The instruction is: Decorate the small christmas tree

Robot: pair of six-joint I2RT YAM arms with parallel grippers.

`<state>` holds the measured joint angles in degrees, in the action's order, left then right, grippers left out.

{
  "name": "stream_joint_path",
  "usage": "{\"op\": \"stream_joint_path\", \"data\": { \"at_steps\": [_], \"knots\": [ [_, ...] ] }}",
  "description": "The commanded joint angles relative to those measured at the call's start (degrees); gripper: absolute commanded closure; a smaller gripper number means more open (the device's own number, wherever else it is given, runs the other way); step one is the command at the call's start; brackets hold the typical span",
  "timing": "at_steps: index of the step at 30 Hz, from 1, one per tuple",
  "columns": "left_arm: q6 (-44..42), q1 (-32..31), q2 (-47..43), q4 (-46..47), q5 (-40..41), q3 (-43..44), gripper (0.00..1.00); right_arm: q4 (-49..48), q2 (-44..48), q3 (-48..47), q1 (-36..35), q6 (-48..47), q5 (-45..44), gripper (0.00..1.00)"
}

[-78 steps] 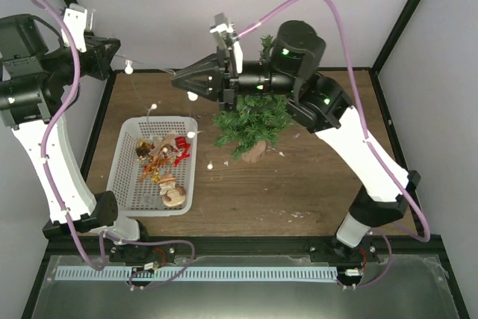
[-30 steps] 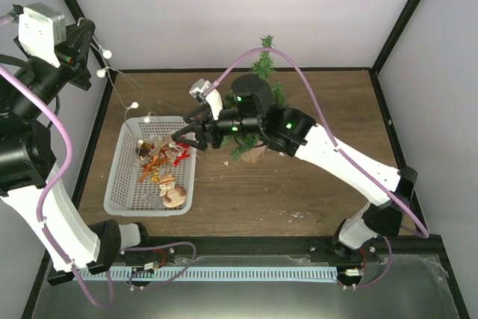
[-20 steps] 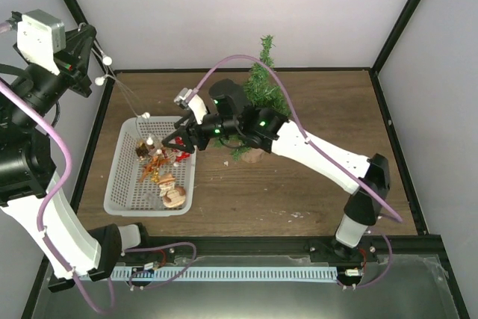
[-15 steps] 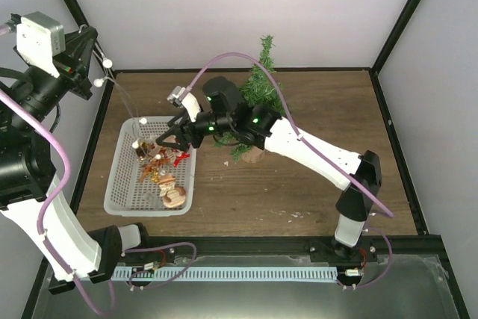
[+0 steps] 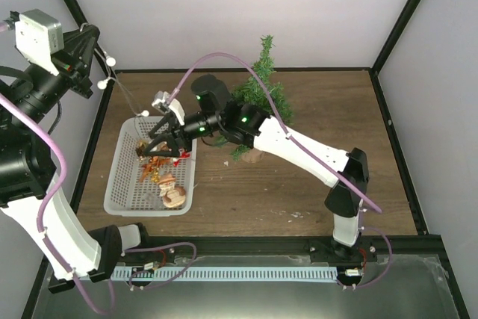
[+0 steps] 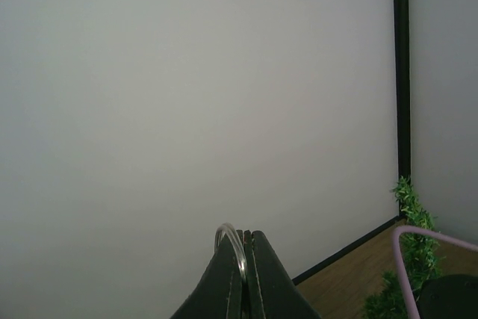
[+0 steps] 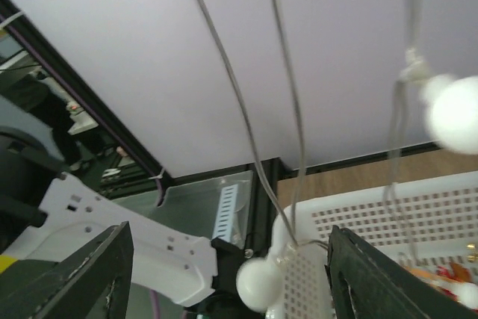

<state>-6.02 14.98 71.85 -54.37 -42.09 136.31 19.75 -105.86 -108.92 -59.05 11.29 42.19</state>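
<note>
The small christmas tree [image 5: 261, 98] stands upright at the back middle of the table on its tan base; its top also shows in the left wrist view [image 6: 412, 259]. High at the far left, my left gripper [image 5: 92, 39] is shut on the clear wire [image 6: 237, 248] of a light string. White bulbs [image 5: 110, 59] hang just below it, and the wire drops to the white basket [image 5: 119, 177]. My right gripper [image 5: 159, 144] hovers open over the basket's far end. Between its fingers, untouched, hangs a white bulb [image 7: 260, 283] on the wire, above the basket rim [image 7: 373, 211].
Red, gold and brown ornaments [image 5: 159, 162] and a small figure [image 5: 174, 193] lie in the basket. A second bulb [image 7: 455, 113] hangs at the right of the right wrist view. Black frame posts run along the table's edges.
My right arm has swung left from in front of the tree and reached out over the basket, its jaws opening. The left gripper has stayed raised with the wire.
</note>
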Motion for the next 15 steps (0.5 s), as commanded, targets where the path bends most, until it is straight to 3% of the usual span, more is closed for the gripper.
{"op": "stream_joint_path", "data": {
  "at_steps": [1, 4, 15],
  "knots": [
    [2.1, 0.2, 0.6, 2.2, -1.3, -0.3, 1.00, -3.2, -0.9, -1.5, -0.5, 2.0, 8.8, 0.37],
    [2.8, 0.2, 1.0, 2.7, -1.9, -0.6, 1.00, -4.6, -1.8, -2.0, -0.5, 2.9, 12.1, 0.38],
    [3.8, 0.2, -0.3, 2.9, -3.7, -2.1, 1.00, -6.4, -4.8, -3.7, -0.6, 4.8, 9.4, 0.38]
  ]
}}
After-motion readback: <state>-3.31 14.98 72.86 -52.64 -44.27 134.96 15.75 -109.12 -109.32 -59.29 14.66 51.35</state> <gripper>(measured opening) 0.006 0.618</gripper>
